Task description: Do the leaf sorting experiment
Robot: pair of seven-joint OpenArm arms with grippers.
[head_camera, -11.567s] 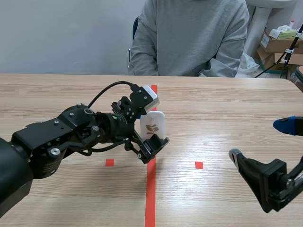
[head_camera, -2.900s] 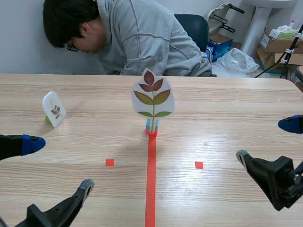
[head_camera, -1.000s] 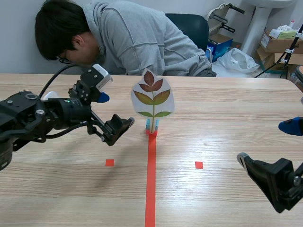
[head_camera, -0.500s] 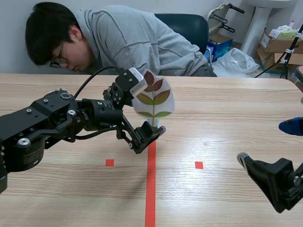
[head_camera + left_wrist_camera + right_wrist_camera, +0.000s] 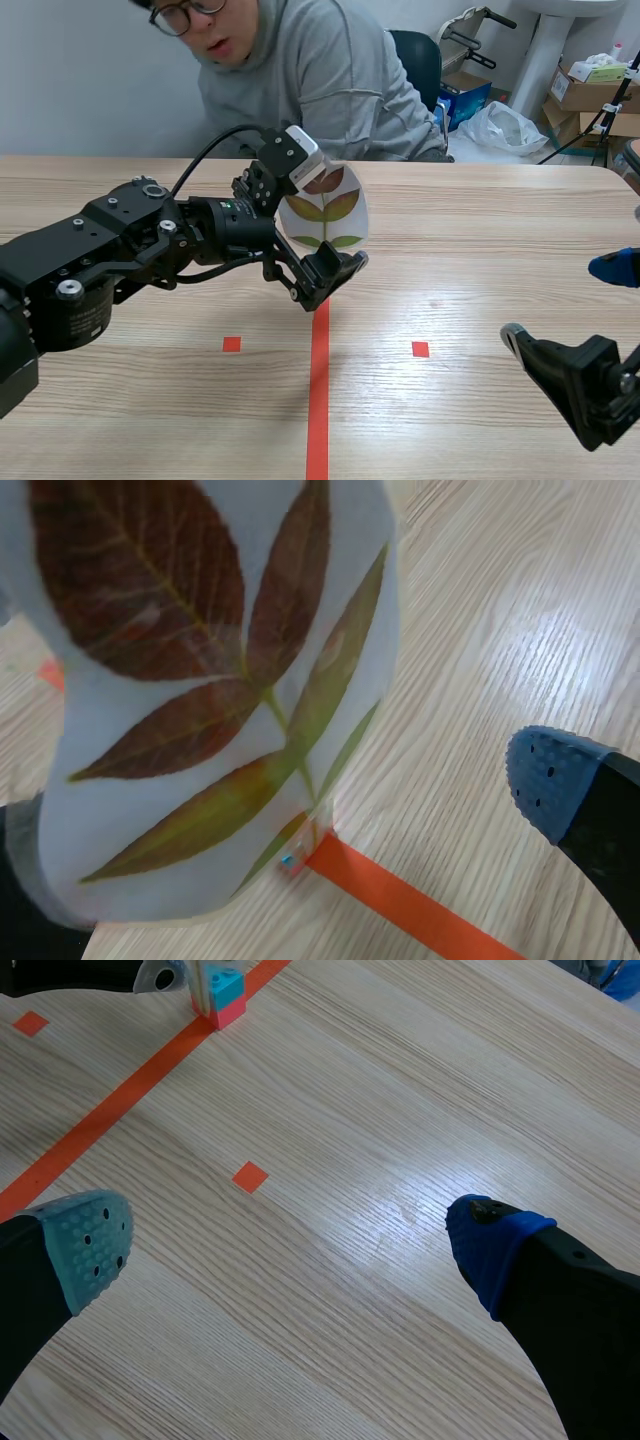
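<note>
Leaf card (image 5: pixel 335 208) stands upright at the far end of the tape line (image 5: pixel 318 400); left jaws gape around it, holding nothing, one pad (image 5: pixel 555 780) well clear. Closing off-centre could tip the card or drag it off that line.

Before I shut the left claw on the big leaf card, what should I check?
1. Leaf card between the fingers of the left claw: ok.
2. Left claw open: ok.
3. Card upright on its block stand: ok.
4. Fingers touching the card: cannot tell.
5. Right claw open, away from the card: ok.
6. Person has hands off the card: none in view, ok.
</note>
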